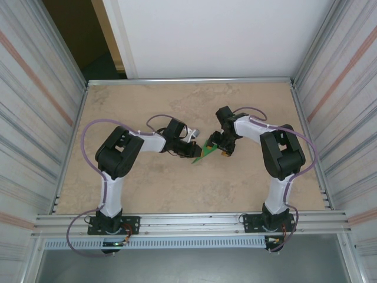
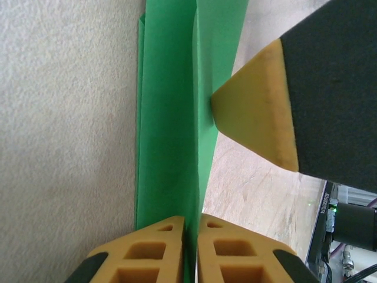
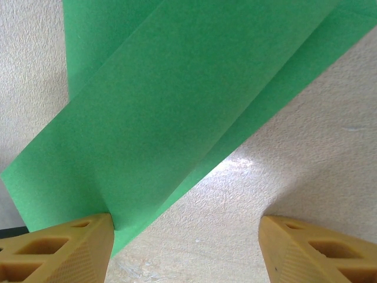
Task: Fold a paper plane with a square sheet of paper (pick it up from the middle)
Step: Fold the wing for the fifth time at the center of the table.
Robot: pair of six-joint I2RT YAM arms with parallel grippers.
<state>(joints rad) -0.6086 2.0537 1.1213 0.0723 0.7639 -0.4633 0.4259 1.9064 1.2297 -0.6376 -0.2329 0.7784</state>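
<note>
The paper plane [image 1: 204,154] is a narrow piece of bright green paper with lengthwise creases, held just above the table centre between both arms. My left gripper [image 1: 195,147] is shut on its middle fold; in the left wrist view the yellow fingertips [image 2: 159,247] pinch the upright crease of the paper plane [image 2: 168,118] at my left gripper [image 2: 191,227]. My right gripper [image 1: 221,148] is open. In the right wrist view the layered paper plane [image 3: 177,100] crosses above my right gripper [image 3: 184,221], its lower edge touching the left finger [image 3: 65,247]. The right finger stands apart.
The tan table [image 1: 147,183] is walled by a metal frame, with a rail [image 1: 188,221] at the near edge. One yellow and black finger of my right gripper [image 2: 259,112] sits close beside the paper in the left wrist view.
</note>
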